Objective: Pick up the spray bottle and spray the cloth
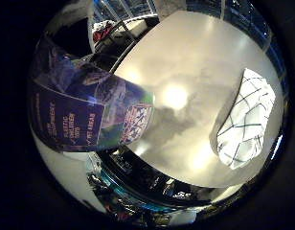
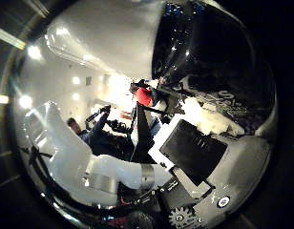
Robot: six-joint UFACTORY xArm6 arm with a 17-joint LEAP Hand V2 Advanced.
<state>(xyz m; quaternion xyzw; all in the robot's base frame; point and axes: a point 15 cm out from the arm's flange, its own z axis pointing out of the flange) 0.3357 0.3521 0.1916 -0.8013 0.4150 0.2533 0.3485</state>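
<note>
Spray bottle (image 1: 90, 112) sits right against the palm in the little-finger-side view: the blue and purple printed label fills a big part of that picture, so it's very close. The body runs off past the edge of the desk (image 1: 186, 62). Can't tell whether the bottle rests on the desk or hangs clear of it.

Cloth (image 1: 245, 120), white with a dark grid pattern, lies crumpled on the desk top, well apart from the bottle, near the desk's far rim. Desk surface is pale and glossy, with a bright light reflection between bottle and cloth.

Hand (image 2: 192, 150): the thumb-side view shows white and black parts reaching in, a flat black pad on a white block, a geared piece at the edge. A dark glossy curved surface takes up one side of that view, close in; can't tell what it is. Fingers aren't shown clearly enough against the bottle in either view, so can't tell how far the hand is closed or whether it has a grip on the bottle.

White arm (image 2: 89, 162) segment visible beyond the hand, room lights behind it.
</note>
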